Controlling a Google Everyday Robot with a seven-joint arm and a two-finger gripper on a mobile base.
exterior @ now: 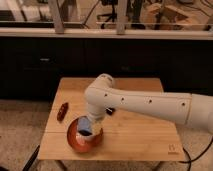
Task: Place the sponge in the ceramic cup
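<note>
Where end effector reaches into rust-orange ceramic cup, bluish sponge

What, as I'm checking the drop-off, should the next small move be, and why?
Probably lift away, as the gripper has already let the sponge go: the tool hangs right over the ceramic cup near the front edge of the table, with the bluish sponge at its tip, seemingly within the rim.

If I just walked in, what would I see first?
The big white robot arm reaches in from the right across the wooden table. Its gripper hangs over the round reddish-orange ceramic cup near the table's front left corner. A small red-brown thing lies by the left edge.
</note>
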